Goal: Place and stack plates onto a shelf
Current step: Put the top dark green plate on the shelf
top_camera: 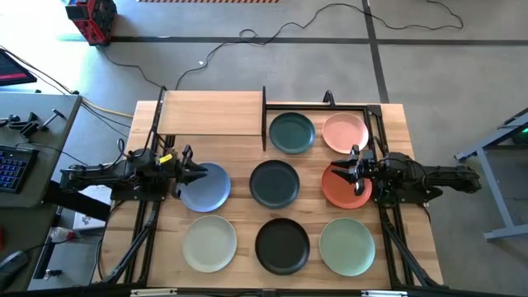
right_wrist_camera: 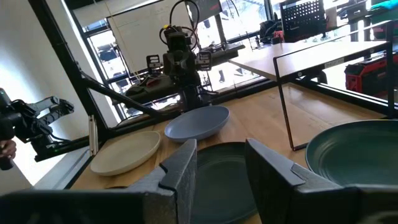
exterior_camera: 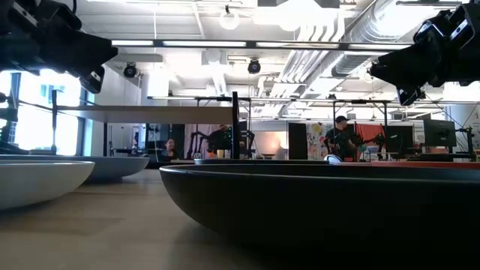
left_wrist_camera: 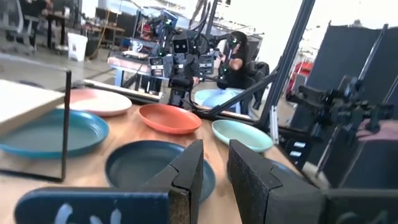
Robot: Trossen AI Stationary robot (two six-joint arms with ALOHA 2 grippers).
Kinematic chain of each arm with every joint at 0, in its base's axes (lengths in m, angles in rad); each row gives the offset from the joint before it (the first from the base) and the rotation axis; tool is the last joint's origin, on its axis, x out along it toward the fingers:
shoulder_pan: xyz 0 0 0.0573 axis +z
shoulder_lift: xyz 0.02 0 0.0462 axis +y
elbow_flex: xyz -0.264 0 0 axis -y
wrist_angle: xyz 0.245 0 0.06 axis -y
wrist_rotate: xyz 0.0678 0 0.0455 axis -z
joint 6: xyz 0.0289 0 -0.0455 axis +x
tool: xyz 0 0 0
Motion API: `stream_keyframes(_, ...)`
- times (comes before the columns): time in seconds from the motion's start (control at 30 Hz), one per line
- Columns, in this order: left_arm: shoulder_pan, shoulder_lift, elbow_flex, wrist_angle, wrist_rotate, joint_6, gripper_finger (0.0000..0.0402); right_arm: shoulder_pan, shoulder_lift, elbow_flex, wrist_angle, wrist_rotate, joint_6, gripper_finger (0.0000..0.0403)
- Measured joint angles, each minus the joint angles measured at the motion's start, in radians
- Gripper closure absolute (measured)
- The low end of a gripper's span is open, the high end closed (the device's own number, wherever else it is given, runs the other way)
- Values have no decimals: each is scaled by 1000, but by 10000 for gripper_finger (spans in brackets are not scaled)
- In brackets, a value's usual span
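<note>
Eight plates lie flat on the slatted table: dark teal [top_camera: 292, 133] and pink [top_camera: 345, 133] at the far side, blue [top_camera: 206, 188], charcoal [top_camera: 275, 183] and orange-red [top_camera: 342, 191] in the middle, cream [top_camera: 209, 242], black [top_camera: 282, 245] and sage green [top_camera: 346, 246] near the front. The shelf [top_camera: 210, 113], a light-wood board on thin black rods, stands at the far left. My left gripper [top_camera: 191, 173] [left_wrist_camera: 216, 155] hovers level above the blue plate, open and empty. My right gripper [top_camera: 346, 173] [right_wrist_camera: 221, 149] hovers level above the orange-red plate, also open and empty.
Black rods [top_camera: 322, 106] run on from the shelf around the teal and pink plates. A side table with tools and a keyboard [top_camera: 12, 169] stands to the left. Cables cross the floor beyond the far edge. People sit in the room behind [exterior_camera: 341, 139].
</note>
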Motion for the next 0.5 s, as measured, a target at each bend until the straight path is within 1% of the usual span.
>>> stream_keyframes(0.13, 0, 0, 0, 16, 0, -52, 335, 0, 0, 0, 0, 0, 0, 279)
stream_keyframes(0.27, 0, 0, 0, 98, -4, -56, 335, 0, 0, 0, 0, 0, 0, 279)
stream_keyframes(0.5, 1, 0, 1, 290, -110, -77, 335, 0, 0, 0, 0, 0, 0, 279)
